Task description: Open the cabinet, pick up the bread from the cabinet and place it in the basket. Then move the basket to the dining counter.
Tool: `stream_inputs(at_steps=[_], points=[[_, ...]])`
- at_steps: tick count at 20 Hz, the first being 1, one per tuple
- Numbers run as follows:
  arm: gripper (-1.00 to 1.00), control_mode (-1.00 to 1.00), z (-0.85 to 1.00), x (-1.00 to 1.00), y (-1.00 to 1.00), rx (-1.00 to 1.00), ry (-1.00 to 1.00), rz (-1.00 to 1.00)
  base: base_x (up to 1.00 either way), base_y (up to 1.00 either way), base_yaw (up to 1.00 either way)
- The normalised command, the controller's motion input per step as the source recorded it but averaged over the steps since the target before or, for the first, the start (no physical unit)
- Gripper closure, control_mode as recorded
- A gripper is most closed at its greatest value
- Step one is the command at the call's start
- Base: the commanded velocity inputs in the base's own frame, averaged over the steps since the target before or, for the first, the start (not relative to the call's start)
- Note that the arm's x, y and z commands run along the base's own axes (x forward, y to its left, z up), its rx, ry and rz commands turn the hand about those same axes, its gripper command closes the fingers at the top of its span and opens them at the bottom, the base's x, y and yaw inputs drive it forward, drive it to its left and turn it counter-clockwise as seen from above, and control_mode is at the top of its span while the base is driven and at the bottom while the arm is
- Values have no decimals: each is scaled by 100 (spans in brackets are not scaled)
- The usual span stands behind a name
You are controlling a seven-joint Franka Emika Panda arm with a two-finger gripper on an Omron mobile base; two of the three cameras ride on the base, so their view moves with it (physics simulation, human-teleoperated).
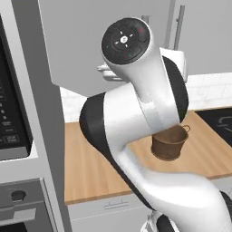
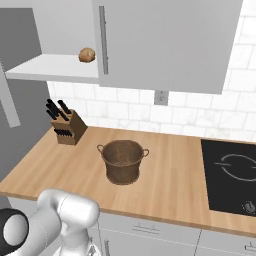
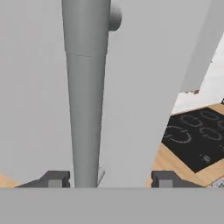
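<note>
One bread [image 2: 87, 55] sits in the cabinet [image 2: 165, 45], one basket [image 2: 122, 161] on the bench [image 2: 170, 185], the hand [image 3: 107, 179] spread around one handle [image 3: 85, 109].

Matt grey cabinet [image 2: 165, 45] with smooth metal handle [image 3: 85, 96]; rough woven basket [image 2: 122, 161] on wood-plank worktop [image 2: 165, 185].

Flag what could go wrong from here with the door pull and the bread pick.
1. The jaws stand wide either side of the long silver bar handle, not closed on it; pulling now would likely slip off.
2. The small golden-brown bread sits on the white shelf of the light grey wall cabinet; a swinging arm could knock it off.
3. The dark brown woven basket stands below; the elbow may clip it.
</note>
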Motion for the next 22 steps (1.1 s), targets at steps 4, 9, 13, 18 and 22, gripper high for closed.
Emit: stream_inputs(at_steps=[4, 9, 13, 18, 22], points=[[-100, -100, 0, -72, 2, 0, 0, -16, 0, 0, 0], [-100, -100, -2, -67, -20, 12, -7, -1, 0, 0, 0], [-100, -100, -31, -43, -100, 39, -9, 33, 0, 0, 0], [-100, -100, -32, -25, -100, 40, -13, 37, 0, 0, 0], [-100, -100, -60, 13, -78, 55, 3, 46, 0, 0, 0]])
